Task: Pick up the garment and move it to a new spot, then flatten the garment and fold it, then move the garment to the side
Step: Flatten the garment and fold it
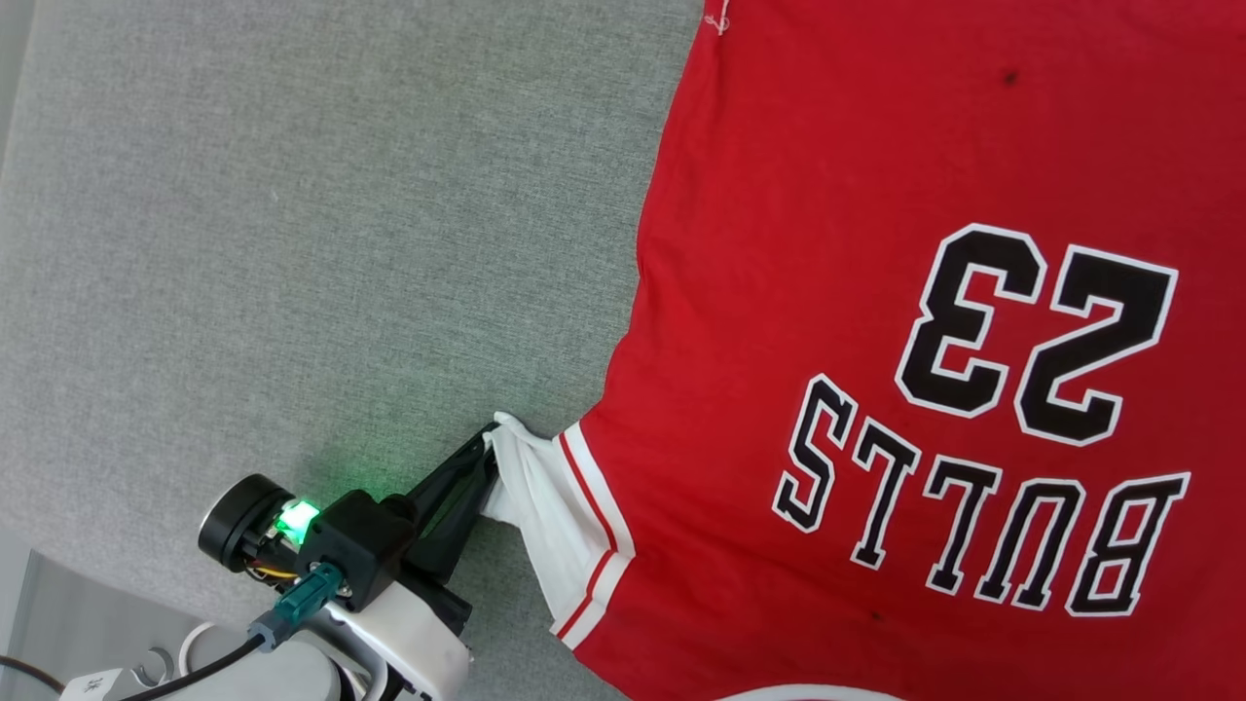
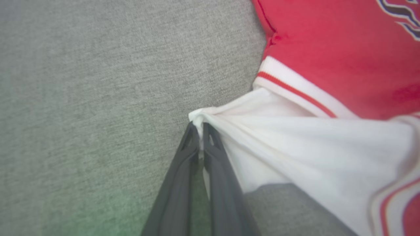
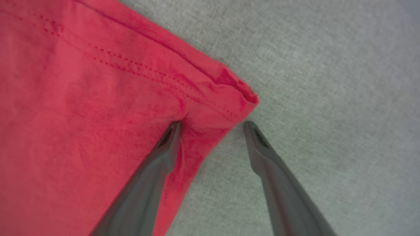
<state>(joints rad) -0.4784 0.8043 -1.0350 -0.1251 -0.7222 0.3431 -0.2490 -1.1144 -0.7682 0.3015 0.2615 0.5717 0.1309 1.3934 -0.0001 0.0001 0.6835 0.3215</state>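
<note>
Grey felt-like cloth covers the surface (image 1: 292,243), and the red shirt (image 1: 827,195) lies spread on it, taking up the right half of the head view and running past the top, right and bottom edges. It lies print side up. The black, white-edged print (image 1: 983,506) reads "BULLS" with "23" beyond it, upside down from the robot's side. The shirt's body looks fairly flat, with soft ripples along its left edge.

At the lower left of the shirt, the white sleeve (image 1: 545,516) with its red and white stripes is bunched and drawn out to a point toward the left. The left gripper (image 1: 490,453) has its two dark fingers pressed together on the tip of that sleeve, pinching a small fold of white cloth just above the surface.

The right gripper (image 3: 211,124) stands spread wide at a hemmed red corner (image 3: 229,95) of the shirt. One finger (image 3: 167,141) lies over the red cloth, the other over bare grey just past the edge, holding nothing.

A small green light (image 1: 297,516) glows on the left wrist.
</note>
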